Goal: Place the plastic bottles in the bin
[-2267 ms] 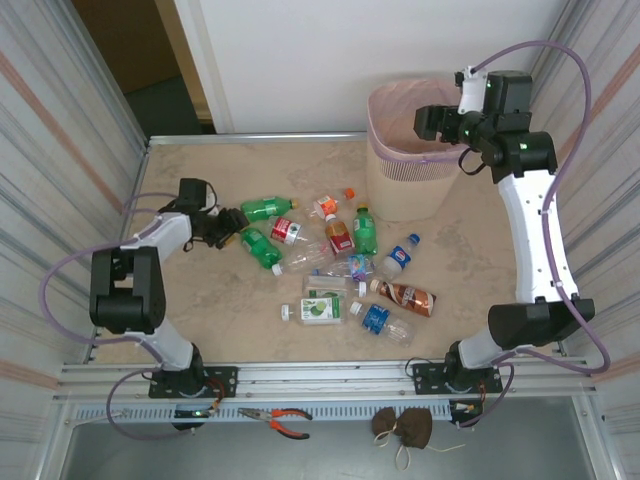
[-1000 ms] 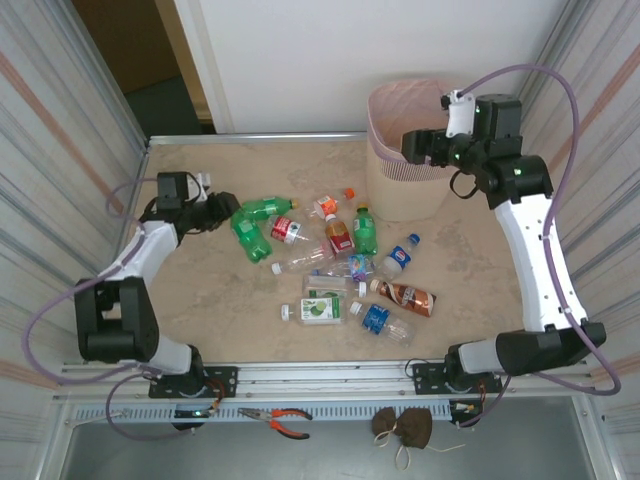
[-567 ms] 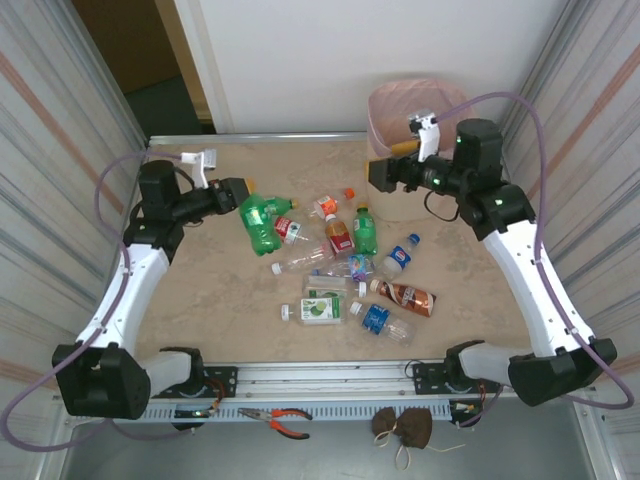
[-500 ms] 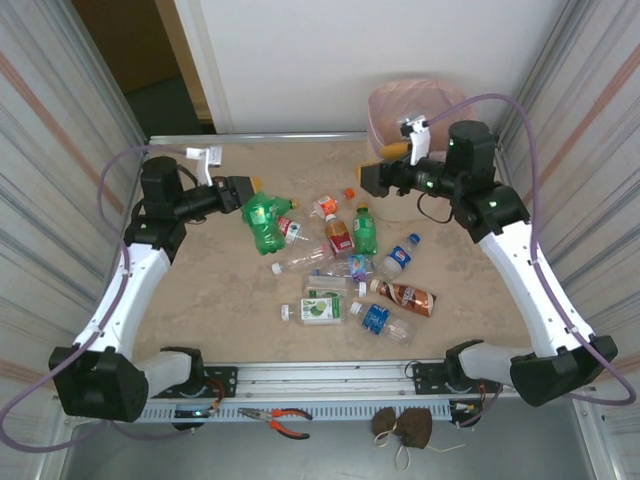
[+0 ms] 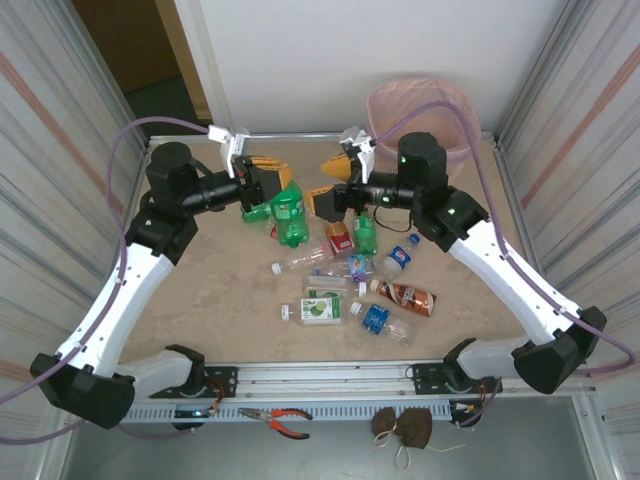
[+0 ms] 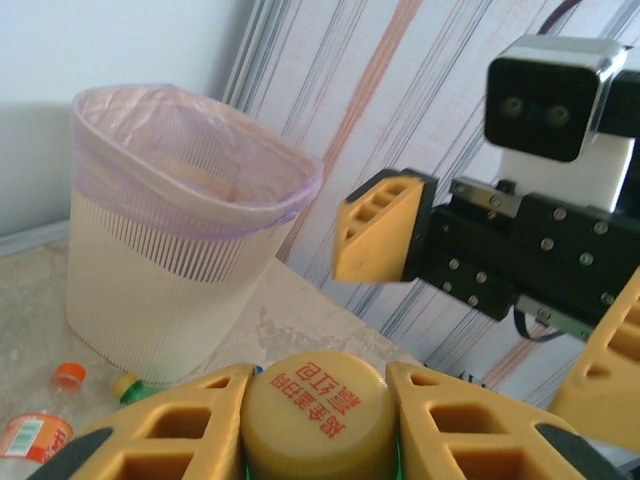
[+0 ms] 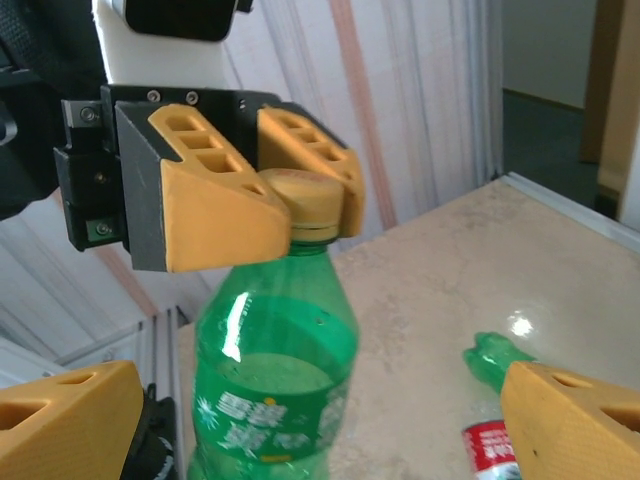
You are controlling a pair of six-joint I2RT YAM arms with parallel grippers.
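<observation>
Your left hand (image 5: 272, 182) is clamped on the yellow cap of a green bottle (image 5: 291, 216). The bottle hangs upright below the hand, with its long axis vertical, cap up and base toward the counter (image 5: 210, 290). Your right hand (image 5: 328, 184) faces the bottle from just beside it, fingers spread wide apart and holding nothing. The other bottles (image 5: 350, 275) lie on their sides in a loose cluster mid-counter. The bin (image 5: 385, 98), lined with a pink bag, stands at the far right corner.

The green bottle (image 7: 275, 390) is cut off below; the right arm (image 5: 485, 245) partly hides the bin (image 5: 388, 100).
</observation>
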